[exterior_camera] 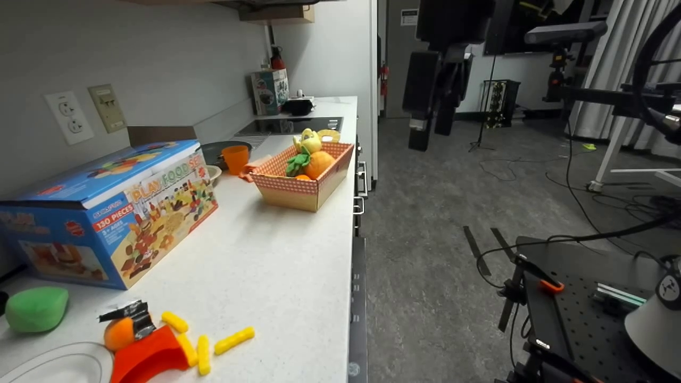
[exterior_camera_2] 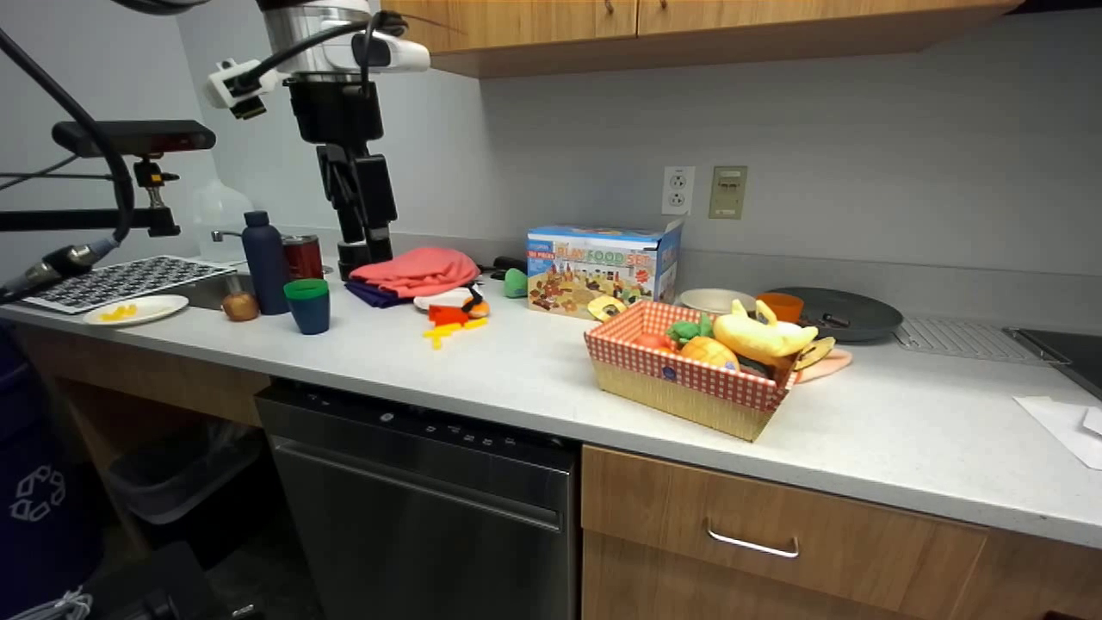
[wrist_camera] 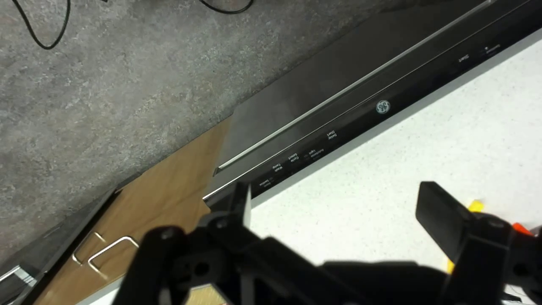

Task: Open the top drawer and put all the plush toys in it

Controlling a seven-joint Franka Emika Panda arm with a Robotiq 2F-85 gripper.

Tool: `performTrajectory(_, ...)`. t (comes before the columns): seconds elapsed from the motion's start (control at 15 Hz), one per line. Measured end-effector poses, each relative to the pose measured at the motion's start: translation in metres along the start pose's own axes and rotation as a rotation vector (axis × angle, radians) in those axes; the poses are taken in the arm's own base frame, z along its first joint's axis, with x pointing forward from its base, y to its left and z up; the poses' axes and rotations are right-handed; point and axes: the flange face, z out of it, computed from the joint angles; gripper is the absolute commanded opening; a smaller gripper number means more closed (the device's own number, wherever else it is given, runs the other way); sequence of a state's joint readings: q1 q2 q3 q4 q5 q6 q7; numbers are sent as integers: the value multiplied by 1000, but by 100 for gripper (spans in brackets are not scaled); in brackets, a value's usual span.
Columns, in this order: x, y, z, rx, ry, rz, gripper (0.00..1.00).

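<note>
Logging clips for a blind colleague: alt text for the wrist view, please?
Open black fingers, holding nothing, frame a white countertop. A GE dishwasher crosses diagonally between countertop and gray floor, with closed wooden drawers at lower left.

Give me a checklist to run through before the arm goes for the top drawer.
1. Gripper open with nothing in it: ok.
2. Top drawer pulled out: not ok, it is shut.
3. Drawer handle unobstructed: ok, it shows whole in an exterior view.
4. Gripper at the handle: not ok, it hangs well apart from it.
5. Plush toys located: ok, some sit in the red-checked basket.
6. Room inside the drawer: cannot tell, its inside is hidden.
</note>
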State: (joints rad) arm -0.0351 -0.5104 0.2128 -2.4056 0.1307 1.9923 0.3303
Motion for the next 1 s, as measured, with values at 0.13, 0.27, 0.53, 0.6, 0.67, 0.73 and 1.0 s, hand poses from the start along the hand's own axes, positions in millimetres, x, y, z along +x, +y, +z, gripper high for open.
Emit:
performTrajectory(0.13, 0, 0, -1, 1, 3, 0, 100)
performTrajectory(0.27, 1, 2, -1, 2, 0, 6, 100)
performTrajectory(0.53, 26, 55, 11, 32, -38, 157, 100)
performTrajectory(0.6, 35, 78, 16, 43, -44, 210, 100)
performTrajectory(0.67, 43, 102, 22, 53, -48, 264, 100)
performTrajectory(0.73, 51, 125, 30, 61, -49, 317, 100)
performTrajectory(1.0, 77, 193, 68, 73, -38, 488, 100)
